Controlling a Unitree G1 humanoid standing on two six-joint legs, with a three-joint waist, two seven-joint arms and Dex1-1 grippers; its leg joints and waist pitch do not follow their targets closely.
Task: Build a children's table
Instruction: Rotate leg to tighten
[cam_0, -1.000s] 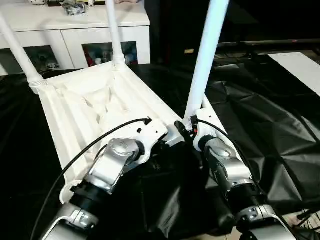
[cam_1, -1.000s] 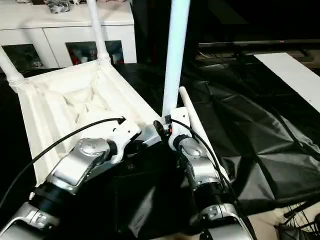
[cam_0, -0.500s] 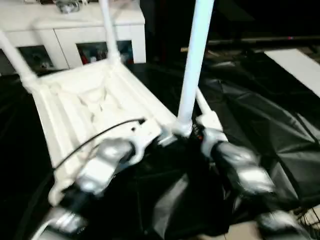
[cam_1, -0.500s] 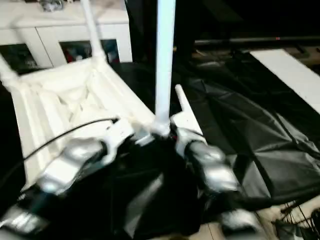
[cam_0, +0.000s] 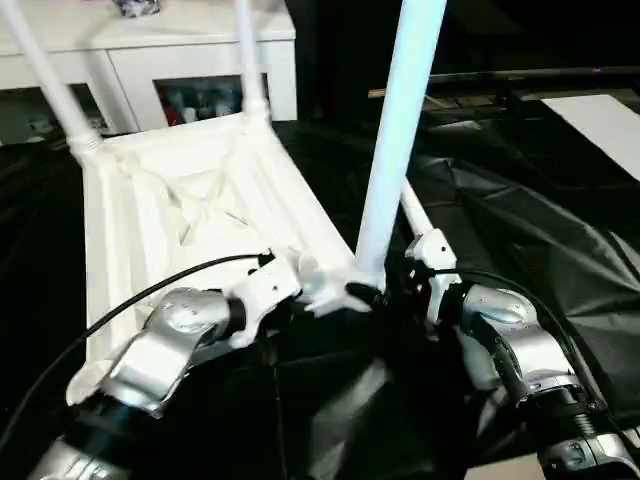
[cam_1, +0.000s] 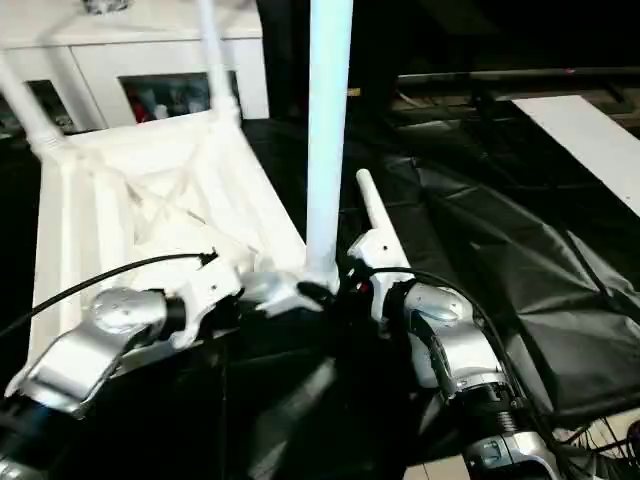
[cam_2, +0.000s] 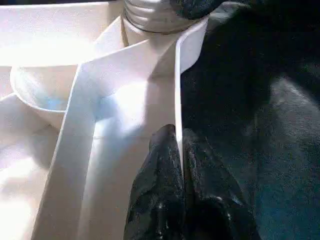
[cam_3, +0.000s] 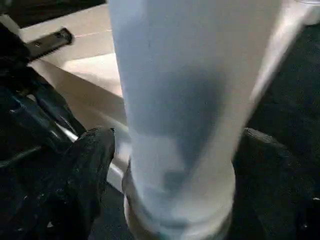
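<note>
Black sheet (cam_0: 520, 230) under upturned tabletop (cam_0: 180, 210), leg (cam_0: 395, 150) socketed

The upright leg (cam_0: 395, 150) is cut off above, its seating in the tabletop (cam_0: 160, 220) socket hidden behind the right gripper (cam_0: 385, 292).
</note>
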